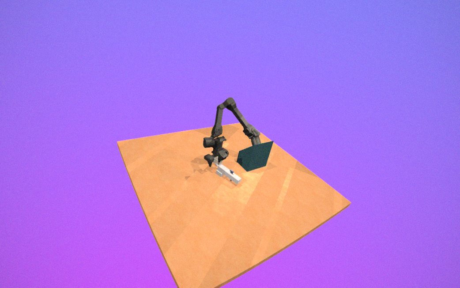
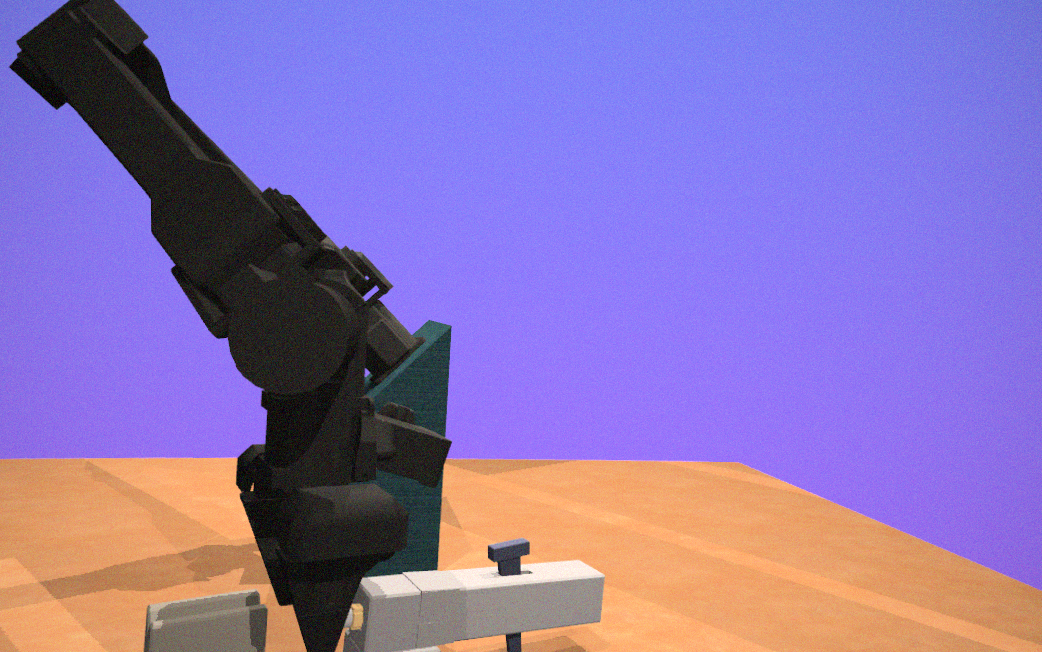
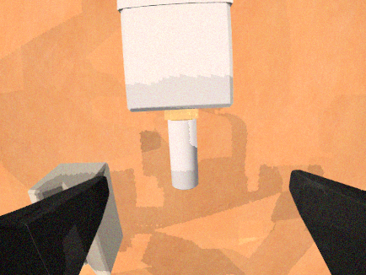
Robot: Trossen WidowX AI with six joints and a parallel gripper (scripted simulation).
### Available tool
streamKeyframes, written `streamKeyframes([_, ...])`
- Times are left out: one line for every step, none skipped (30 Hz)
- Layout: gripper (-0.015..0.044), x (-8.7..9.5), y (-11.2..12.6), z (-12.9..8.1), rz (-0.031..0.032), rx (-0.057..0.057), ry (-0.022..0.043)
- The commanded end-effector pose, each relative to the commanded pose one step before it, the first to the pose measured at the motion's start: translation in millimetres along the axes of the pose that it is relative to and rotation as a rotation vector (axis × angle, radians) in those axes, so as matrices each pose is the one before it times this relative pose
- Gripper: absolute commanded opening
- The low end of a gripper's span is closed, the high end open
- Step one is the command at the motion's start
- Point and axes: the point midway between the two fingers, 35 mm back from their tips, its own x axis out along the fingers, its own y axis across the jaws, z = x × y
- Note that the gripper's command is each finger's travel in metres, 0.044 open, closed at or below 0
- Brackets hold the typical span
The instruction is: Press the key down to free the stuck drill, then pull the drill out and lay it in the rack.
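A white drill [image 3: 182, 143] [image 2: 349, 618] with a brass collar sticks out of the end of the pale housing [image 1: 228, 173] [image 2: 530, 598] [image 3: 177, 51]. The dark blue key [image 1: 231, 172] [image 2: 508, 548] stands through the housing, its head raised above the top face; it is out of the wrist view. My gripper [image 1: 215, 164] [image 2: 301, 626] [image 3: 199, 183] is open, pointing down, its fingers wide on either side of the drill's free end with nothing held. The grey rack [image 2: 203, 626] [image 3: 114, 211] stands beyond the drill's end, partly behind the left finger in the wrist view. The top view hides the drill.
A tall teal block [image 1: 254, 156] [image 2: 414, 534] stands beside the housing, in front of the arm's base in the top view. A short step juts from the housing's side low down. The wooden table [image 1: 271, 217] [image 2: 691, 553] bears everything.
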Motion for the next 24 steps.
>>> streamKeyframes([0.044,10.55,5.17,5.09,0.01523,-0.0151,-0.00357])
streamKeyframes([0.044,1.57,0.04,0.43,0.00004,0.0,0.00005])
streamKeyframes([0.044,1.56,0.05,0.43,0.00004,0.0,0.00006])
streamKeyframes([0.044,1.56,0.07,0.43,0.00004,0.0,0.00007])
streamKeyframes([0.044,1.56,0.08,0.43,0.00005,0.0,0.00008])
streamKeyframes([0.044,1.55,0.09,0.43,0.00005,0.0,0.00008])
streamKeyframes([0.044,1.55,0.1,0.43,0.00005,0.0,0.00009])
streamKeyframes([0.044,1.54,0.11,0.43,0.00005,0.0,0.0001])
streamKeyframes([0.044,1.54,0.12,0.43,0.00006,0.0,0.00011])
streamKeyframes([0.044,1.54,0.13,0.43,0.00006,0.0,0.00011])
streamKeyframes([0.044,1.53,0.14,0.43,0.00006,0.0,0.00012])
streamKeyframes([0.044,1.53,0.15,0.43,0.00007,0.0,0.00013])
streamKeyframes([0.044,1.53,0.16,0.43,0.00007,0.0,0.00014])
streamKeyframes([0.044,1.52,0.17,0.43,0.00007,0.0,0.00014])
streamKeyframes([0.044,1.21,0.14,0.34,0.00006,0.0,0.00012])
streamKeyframes([0.044,0.73,0.09,0.21,0.00004,0.0,0.00007])
streamKeyframes([0.044,0.24,0.03,0.07,0.00001,0.0,0.00003])
streamKeyframes([0.044,0.0,0.0,0.0,0.0,0.0,0.0])
streamKeyframes([0.044,0.0,0.0,0.0,0.0,0.0,0.0])
streamKeyframes([0.044,0.0,0.0,0.0,0.0,0.0,0.0])
streamKeyframes([0.044,0.0,0.0,0.0,0.0,0.0,0.0])
streamKeyframes([0.044,0.0,0.0,0.0,0.0,0.0,0.0])
streamKeyframes([0.044,0.0,0.0,0.0,0.0,0.0,0.0])
streamKeyframes([0.044,0.0,0.0,0.0,0.0,0.0,0.0])
